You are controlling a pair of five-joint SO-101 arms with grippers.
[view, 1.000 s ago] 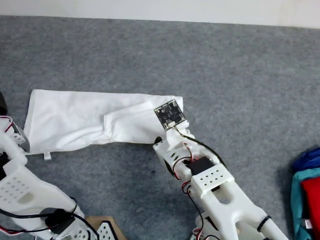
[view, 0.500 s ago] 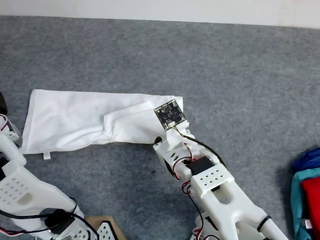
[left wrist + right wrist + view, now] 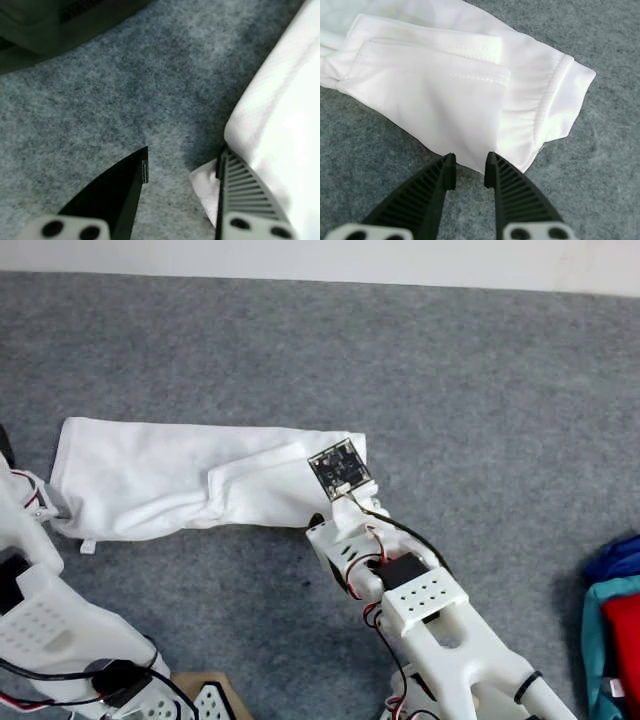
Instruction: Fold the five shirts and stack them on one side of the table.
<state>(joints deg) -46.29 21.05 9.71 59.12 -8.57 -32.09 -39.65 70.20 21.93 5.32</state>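
The white shirt [image 3: 170, 480] lies stretched across the left-centre of the frame on the grey carpet [image 3: 480, 390]. The right claw [image 3: 470, 160] sits at its right hem, jaws narrowly apart. The left claw [image 3: 183, 155] is part open at the left end (one finger against the corner). Coloured shirts [image 3: 615, 640] are piled at the lower right edge

left arm [image 3: 45, 620], right arm [image 3: 440, 625]: white perforated shells | cables [image 3: 375, 540]: red, black, white | wrist board [image 3: 338, 468]: dark square | right gripper [image 3: 470, 157]: black, ribbed
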